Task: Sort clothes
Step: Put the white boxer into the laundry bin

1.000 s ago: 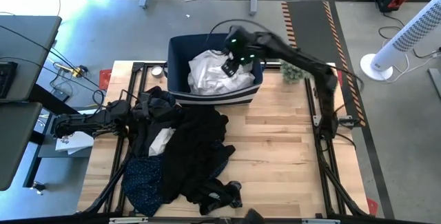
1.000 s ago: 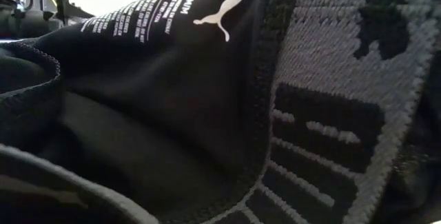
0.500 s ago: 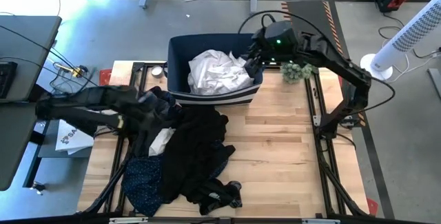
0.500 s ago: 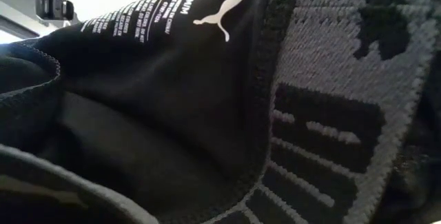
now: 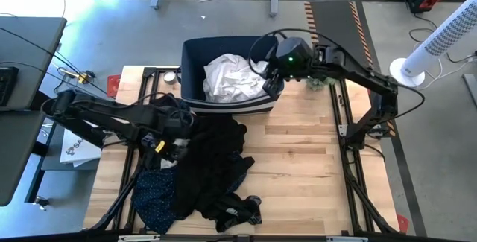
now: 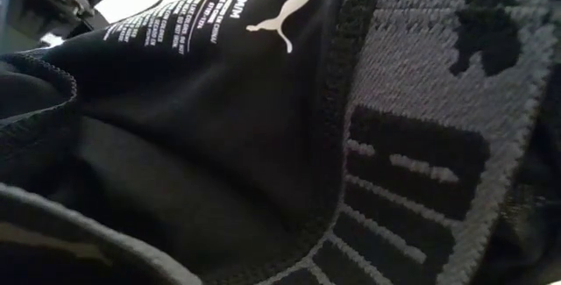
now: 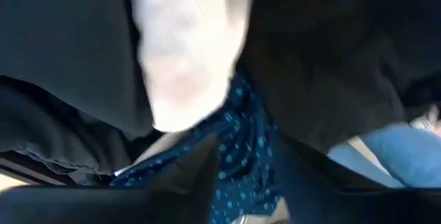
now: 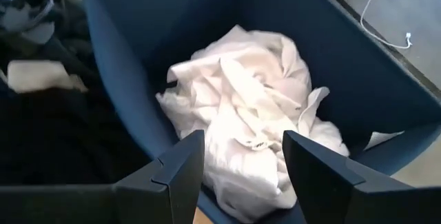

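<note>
The right gripper [image 8: 238,165] hung over the near rim of the boxy navy fabric bin [image 5: 195,56], its dark fingers [image 8: 180,165] spread wide and empty. Directly beyond them lay the crumpled white garments [image 8: 241,124], already inside the bin. The left gripper [image 5: 170,141] sat low over the heap of black garments [image 5: 212,160] on the wooden tabletop [image 5: 298,160]; whether its fingers were parted or pinching cloth could not be told. Just ahead of them a white garment [image 7: 182,52] showed between black folds, with the dark navy speckled garment [image 7: 244,148] beneath.

Judged step: whites were being moved to the bin, and the left gripper was reaching for the next. That move would call for pinching the white cloth alone, since black fabric overlapped it on both sides and might lift with it. A black waistband [image 6: 421,145] filled the low view, hiding the tabletop there.
</note>
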Robot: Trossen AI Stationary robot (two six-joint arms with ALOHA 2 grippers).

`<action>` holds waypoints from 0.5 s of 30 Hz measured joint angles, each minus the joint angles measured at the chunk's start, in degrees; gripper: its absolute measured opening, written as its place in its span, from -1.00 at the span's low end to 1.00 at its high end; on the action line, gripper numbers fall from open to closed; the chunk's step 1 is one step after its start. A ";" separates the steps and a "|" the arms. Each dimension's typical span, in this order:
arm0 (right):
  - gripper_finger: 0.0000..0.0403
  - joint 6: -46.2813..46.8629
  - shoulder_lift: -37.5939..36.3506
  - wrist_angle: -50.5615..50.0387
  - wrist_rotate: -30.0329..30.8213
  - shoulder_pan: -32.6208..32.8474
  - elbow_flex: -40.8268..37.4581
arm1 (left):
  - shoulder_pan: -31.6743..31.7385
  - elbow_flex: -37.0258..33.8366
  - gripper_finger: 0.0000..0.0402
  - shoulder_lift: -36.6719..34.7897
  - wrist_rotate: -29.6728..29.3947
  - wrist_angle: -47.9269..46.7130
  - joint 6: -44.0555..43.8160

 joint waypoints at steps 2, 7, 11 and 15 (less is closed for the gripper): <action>-0.04 -0.44 0.07 -0.25 -0.39 0.30 -0.93 | -0.49 0.02 -0.09 1.18 -2.23 -0.22 -2.49; -0.04 -0.46 0.07 -0.01 -0.93 1.03 -2.40 | -2.82 0.02 0.14 5.15 -8.27 -3.11 -7.12; -0.04 -0.94 0.04 0.16 -0.95 1.29 -2.40 | -4.80 0.02 0.12 9.66 -13.80 -0.90 -7.42; -0.04 -1.05 0.04 0.15 -1.08 1.29 -2.40 | -5.38 0.07 -0.10 14.42 -16.03 2.02 -4.54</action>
